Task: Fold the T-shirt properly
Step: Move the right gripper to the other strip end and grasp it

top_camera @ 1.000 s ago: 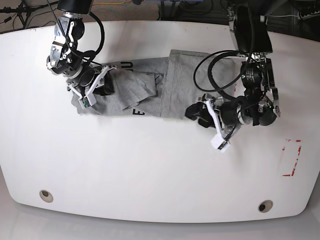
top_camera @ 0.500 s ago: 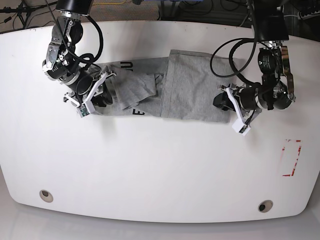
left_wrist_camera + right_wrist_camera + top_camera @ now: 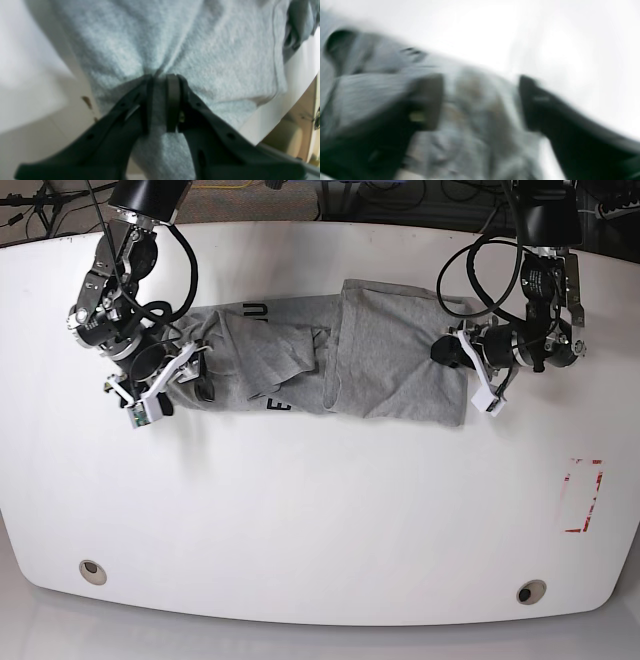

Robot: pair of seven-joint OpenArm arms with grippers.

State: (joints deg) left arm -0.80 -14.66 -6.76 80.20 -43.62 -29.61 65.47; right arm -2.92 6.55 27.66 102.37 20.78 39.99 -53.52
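Lying across the far middle of the white desk (image 3: 320, 510), the grey T-shirt (image 3: 390, 360) is bunched. The left gripper (image 3: 160, 82) pinches its right edge between its fingers, probably to pull it flat. The right gripper (image 3: 480, 100) has spread fingers around the left end.

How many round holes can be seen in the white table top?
2. One hole is near the front-left corner of the table in the base view; the other hole is near the front-right corner. The T-shirt or arms may hide more.
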